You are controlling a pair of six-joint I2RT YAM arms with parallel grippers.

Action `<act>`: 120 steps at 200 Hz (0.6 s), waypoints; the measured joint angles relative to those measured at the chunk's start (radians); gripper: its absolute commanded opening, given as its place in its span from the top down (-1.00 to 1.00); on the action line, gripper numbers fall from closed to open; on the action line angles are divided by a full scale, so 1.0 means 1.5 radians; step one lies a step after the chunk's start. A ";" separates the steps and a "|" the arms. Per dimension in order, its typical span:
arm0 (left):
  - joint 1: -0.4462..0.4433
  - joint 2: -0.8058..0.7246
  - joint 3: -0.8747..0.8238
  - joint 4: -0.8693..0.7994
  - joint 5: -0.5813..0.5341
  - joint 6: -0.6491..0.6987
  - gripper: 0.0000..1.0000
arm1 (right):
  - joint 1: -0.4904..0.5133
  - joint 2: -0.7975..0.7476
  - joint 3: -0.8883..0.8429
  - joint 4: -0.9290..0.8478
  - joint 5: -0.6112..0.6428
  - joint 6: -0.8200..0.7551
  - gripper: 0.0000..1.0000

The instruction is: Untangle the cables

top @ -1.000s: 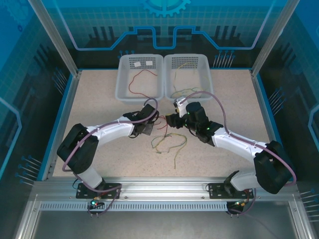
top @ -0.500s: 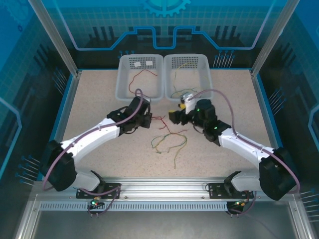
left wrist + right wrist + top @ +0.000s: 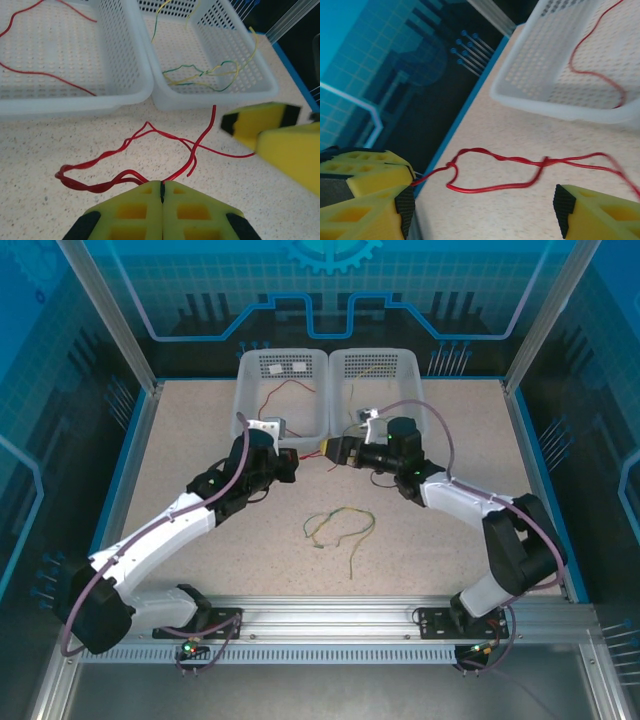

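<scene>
The left pincer (image 3: 162, 186) is clamped shut on the red cable (image 3: 194, 150), which is gripped right at the fingertips. From there the cable runs out above the table in loose loops, and its strands are wound round one another. Whether one doubled wire or two are involved cannot be told.

The right pincer (image 3: 484, 206) is held facing the left one with its fingers spread wide and nothing between the pads. One red strand is seen leading toward it, and a free end stands up just before the right basket (image 3: 180, 102).

The red cable is held in the air just in front of the two baskets, well apart from the yellow-green cables (image 3: 340, 512), which are left in a loose squiggle nearer the arm bases. One red wire is already lying in the left basket (image 3: 75, 106), and yellow-green ones in the right.

The step in hand is judged to be the freeing of the red cable — the separation from the yellow-green bundle looks done, but the twist within the red loops is not yet undone.

For the next move, a second hold is probably called for. The right fingers would be closed on the strand nearest them, clear of the twisted part, and the two holds drawn gently apart — slowly, since a limp wire may be pulled tighter into a knot or slipped from the pads. A drop into the left basket would then be expected.
</scene>
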 measured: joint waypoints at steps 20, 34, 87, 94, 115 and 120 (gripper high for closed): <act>0.000 -0.003 -0.004 0.014 0.001 -0.002 1.00 | 0.028 0.016 0.008 0.007 -0.001 0.033 -0.47; 0.000 -0.004 -0.007 0.023 0.002 -0.008 1.00 | 0.041 0.028 0.013 0.019 0.001 0.053 -0.41; 0.000 -0.015 -0.019 0.035 0.002 -0.017 1.00 | 0.047 0.095 0.053 0.060 -0.004 0.118 0.43; 0.000 -0.018 -0.019 0.035 0.001 -0.017 1.00 | 0.048 0.097 0.055 0.059 -0.006 0.122 0.62; 0.000 -0.029 -0.032 0.042 -0.004 -0.017 1.00 | 0.051 0.097 0.056 0.059 -0.009 0.129 0.92; 0.000 -0.031 -0.036 0.045 -0.006 -0.017 1.00 | 0.052 0.096 0.056 0.058 -0.010 0.125 0.95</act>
